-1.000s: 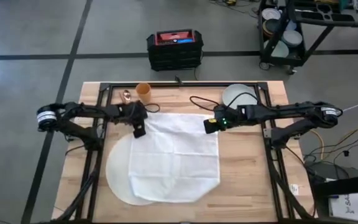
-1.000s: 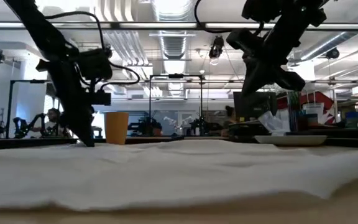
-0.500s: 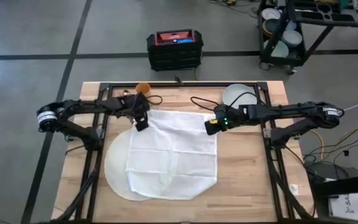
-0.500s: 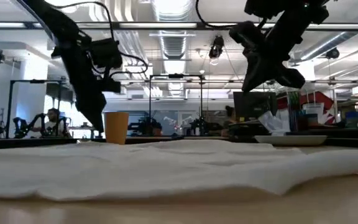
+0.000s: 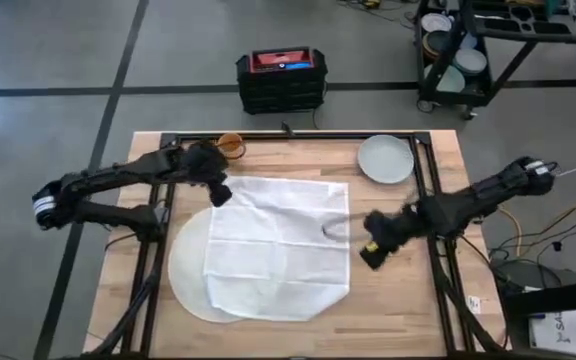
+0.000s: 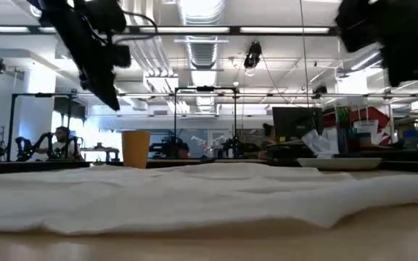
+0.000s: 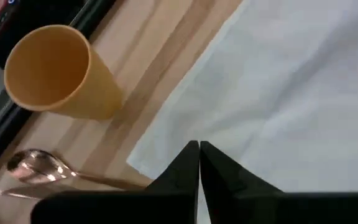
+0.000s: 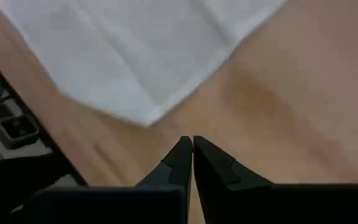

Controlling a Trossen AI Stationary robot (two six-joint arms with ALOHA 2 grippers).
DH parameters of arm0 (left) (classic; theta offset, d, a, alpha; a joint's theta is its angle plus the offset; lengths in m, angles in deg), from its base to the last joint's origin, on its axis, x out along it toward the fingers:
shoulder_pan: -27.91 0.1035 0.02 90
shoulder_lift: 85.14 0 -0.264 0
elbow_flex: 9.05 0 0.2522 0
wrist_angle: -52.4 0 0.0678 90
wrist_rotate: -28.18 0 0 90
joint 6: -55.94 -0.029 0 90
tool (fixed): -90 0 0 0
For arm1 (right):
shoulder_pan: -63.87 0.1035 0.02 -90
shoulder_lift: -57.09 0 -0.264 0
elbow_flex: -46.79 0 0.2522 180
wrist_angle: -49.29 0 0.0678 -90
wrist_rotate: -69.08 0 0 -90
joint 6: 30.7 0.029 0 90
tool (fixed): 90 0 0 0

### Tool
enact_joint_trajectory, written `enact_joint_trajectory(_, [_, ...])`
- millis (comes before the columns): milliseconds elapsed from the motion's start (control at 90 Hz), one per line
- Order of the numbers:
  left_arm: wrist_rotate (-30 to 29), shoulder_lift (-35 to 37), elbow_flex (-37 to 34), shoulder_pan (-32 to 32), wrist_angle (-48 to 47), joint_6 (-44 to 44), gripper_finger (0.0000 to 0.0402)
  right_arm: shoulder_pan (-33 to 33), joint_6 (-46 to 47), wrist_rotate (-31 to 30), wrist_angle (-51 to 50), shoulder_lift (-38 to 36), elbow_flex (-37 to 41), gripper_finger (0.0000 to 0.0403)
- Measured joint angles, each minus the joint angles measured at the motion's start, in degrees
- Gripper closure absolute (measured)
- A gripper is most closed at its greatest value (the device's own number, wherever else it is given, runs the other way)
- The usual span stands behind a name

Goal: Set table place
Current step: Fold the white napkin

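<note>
Left gripper (image 5: 218,192) closed, empty, at white cloth (image 5: 280,240) far-left corner; orange cup (image 5: 230,146) nearest it. Right gripper (image 5: 372,250) closed, empty, beside cloth.

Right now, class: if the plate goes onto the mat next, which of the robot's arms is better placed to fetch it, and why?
Probably the right. The plate sits at the table's far right corner, on the right gripper's side. The left gripper hangs across the cloth covering the mat, beside the cup.

Left gripper (image 7: 199,163), right gripper (image 8: 192,155); jaws together
</note>
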Motion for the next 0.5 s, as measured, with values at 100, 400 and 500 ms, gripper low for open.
enact_joint_trajectory(100, [0.02,5.38,-1.24,-2.63,-0.29,7.42,0.0401,8.9,14.36,-8.62,6.98,1.36,2.86,0.0403])
enact_joint_trajectory(400, [0.04,12.83,-2.31,-9.73,-0.27,18.18,0.0402,17.33,35.96,-23.11,30.03,13.06,7.31,0.0345])
enact_joint_trajectory(500, [0.65,12.84,-2.35,-11.12,-1.53,19.42,0.0402,17.57,35.97,-18.93,36.13,17.65,6.87,0.0299])
